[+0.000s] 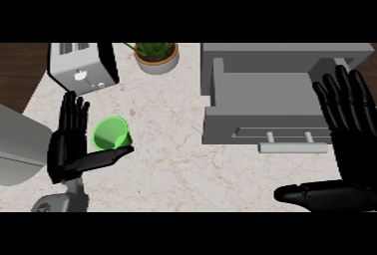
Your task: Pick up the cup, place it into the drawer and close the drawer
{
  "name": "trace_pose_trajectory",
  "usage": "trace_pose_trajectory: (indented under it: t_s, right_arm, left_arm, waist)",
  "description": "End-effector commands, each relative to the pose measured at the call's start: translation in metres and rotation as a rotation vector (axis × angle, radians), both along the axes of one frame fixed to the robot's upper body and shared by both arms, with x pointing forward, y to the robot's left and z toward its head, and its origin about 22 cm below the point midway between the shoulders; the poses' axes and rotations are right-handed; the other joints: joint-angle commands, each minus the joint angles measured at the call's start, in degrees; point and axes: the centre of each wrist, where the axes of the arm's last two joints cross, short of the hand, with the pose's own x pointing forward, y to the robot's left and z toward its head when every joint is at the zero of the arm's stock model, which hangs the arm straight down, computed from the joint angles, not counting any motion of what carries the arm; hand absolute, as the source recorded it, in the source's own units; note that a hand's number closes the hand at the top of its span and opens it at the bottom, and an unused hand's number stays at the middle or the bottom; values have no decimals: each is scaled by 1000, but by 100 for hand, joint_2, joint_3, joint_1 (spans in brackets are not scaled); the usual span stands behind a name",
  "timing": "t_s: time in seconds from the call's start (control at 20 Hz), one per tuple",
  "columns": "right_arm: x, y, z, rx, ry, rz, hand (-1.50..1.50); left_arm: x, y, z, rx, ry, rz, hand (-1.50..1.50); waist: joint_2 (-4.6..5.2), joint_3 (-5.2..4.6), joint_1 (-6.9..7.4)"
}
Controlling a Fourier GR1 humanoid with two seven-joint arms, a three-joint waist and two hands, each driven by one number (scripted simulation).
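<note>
Standing upright on the worktop (pixel 184 164), the green cup (pixel 110 133) sits between my left robot hand's (pixel 70 147) straight fingers and thumb, not gripped. The open drawer (pixel 265 107) is well to its right, where my right robot hand (pixel 346 144) rests open
</note>
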Motion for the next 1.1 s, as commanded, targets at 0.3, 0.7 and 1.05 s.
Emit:
trace_pose_trajectory:
  t_s: [0.3, 0.7, 1.05]
  right_arm:
    - [-2, -10, -4, 11, -15, 14, -150]
    - [5, -4, -1, -11, -1, 32, -150]
    - [-8, 4, 17, -19, -1, 2, -150]
  left_arm:
    - [-6, 20, -53, 9, 61, 8, -150]
    - [1, 31, -89, -16, 89, 0, -150]
    - [4, 27, -104, -12, 77, 35, -150]
  waist:
    - [0, 1, -9]
    - [2, 0, -9]
    - [-1, 0, -12]
